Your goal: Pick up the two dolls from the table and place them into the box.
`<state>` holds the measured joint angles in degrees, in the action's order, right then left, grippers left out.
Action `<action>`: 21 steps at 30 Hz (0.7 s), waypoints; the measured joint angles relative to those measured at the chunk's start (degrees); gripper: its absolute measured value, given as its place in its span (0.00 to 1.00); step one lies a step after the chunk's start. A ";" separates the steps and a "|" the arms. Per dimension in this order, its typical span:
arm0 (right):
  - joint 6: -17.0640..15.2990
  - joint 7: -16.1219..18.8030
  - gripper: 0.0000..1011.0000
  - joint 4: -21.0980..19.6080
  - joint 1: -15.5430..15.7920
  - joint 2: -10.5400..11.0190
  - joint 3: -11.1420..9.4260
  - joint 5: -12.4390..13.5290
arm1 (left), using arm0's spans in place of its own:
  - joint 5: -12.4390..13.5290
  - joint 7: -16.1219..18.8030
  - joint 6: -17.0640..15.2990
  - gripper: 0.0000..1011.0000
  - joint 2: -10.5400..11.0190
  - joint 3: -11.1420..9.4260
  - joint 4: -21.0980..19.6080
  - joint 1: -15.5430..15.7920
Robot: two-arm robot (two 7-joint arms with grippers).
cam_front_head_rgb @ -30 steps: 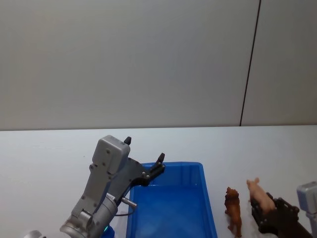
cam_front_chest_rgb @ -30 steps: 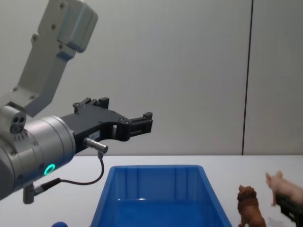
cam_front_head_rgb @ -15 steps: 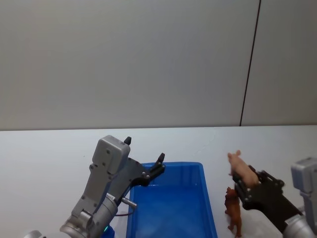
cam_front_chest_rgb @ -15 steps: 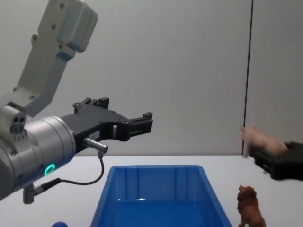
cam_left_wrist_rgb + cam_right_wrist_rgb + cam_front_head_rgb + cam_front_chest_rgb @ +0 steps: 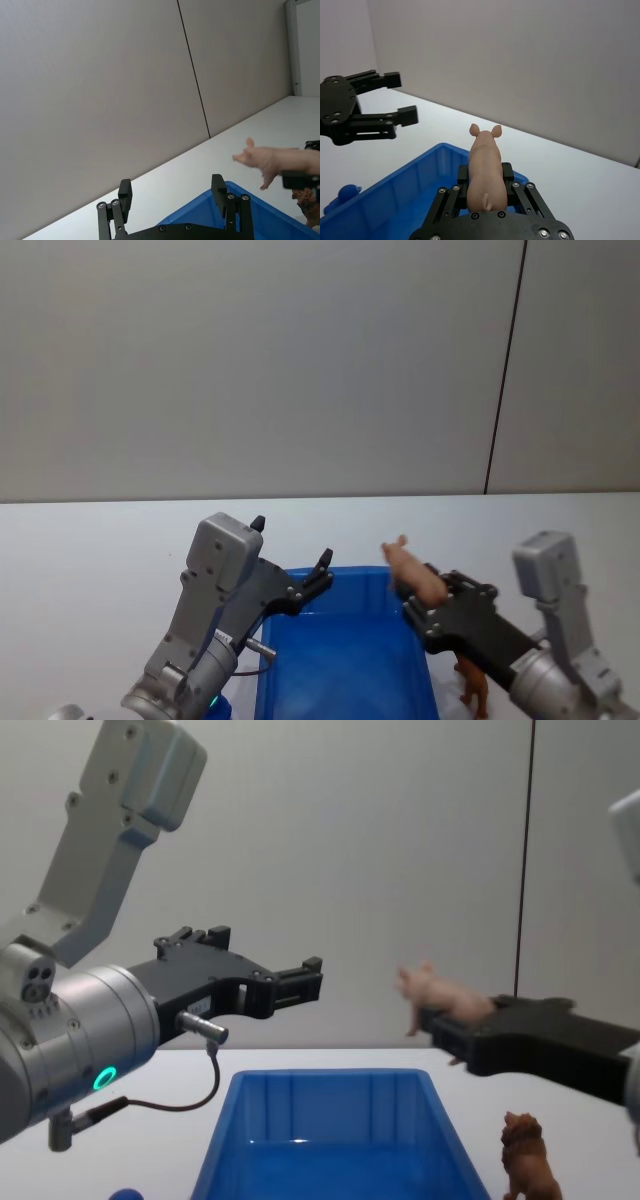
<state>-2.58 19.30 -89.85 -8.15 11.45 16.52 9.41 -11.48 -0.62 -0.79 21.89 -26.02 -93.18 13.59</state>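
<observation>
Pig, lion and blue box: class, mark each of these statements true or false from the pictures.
1. The right tool grips the pig in the air. True.
2. The lion lies inside the box. False: it stands on the table beside the box.
3. The left tool is open and empty. True.
4. The pig rests on the box's floor. False: it is held up near the box's rim.

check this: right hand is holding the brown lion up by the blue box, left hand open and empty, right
Not quite. The right hand holds the pink pig, not the lion, as the right wrist view shows; the lion stands on the table beside the box. The left hand is indeed open and empty.
</observation>
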 joint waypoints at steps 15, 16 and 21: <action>-2.85 4.27 0.72 6.85 -5.28 -3.65 2.15 -3.02 | 0.00 0.00 0.00 0.99 0.00 0.00 0.00 0.00; -2.92 4.26 0.74 7.02 -5.42 -3.74 2.19 -3.11 | 0.00 0.00 0.00 0.99 0.00 0.00 0.00 0.00; -3.29 3.36 0.88 7.68 -5.93 -4.05 2.34 -3.76 | 0.00 0.00 0.00 0.99 0.00 0.00 0.00 0.00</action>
<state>-5.87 22.66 -82.17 -14.07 7.40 18.86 5.65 -11.48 -0.62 -0.79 21.89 -26.03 -93.17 13.59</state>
